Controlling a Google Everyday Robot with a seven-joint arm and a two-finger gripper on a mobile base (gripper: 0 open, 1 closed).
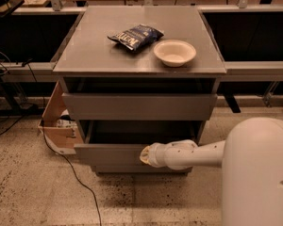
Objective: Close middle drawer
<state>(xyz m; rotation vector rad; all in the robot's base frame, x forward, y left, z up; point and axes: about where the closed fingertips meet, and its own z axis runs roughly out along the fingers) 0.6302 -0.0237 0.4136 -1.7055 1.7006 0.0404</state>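
Your white pincer (145, 155) sits lower centre of frame, at the low front panel of the wide plain grey middle drawer (108, 155), which is part-open. Pincer state: shut. Risk: an oblique push from the right racks the drawer, or contact slips off the panel.

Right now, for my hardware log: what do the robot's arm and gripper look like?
The arm is a smooth, glossy white tube that runs into a large rounded white shell at lower right. Its wrist end is a bulbous white segment. The gripper, at the middle drawer's front panel, shows as a cream-yellow rounded tip. No cables show, only a few small dark spots.
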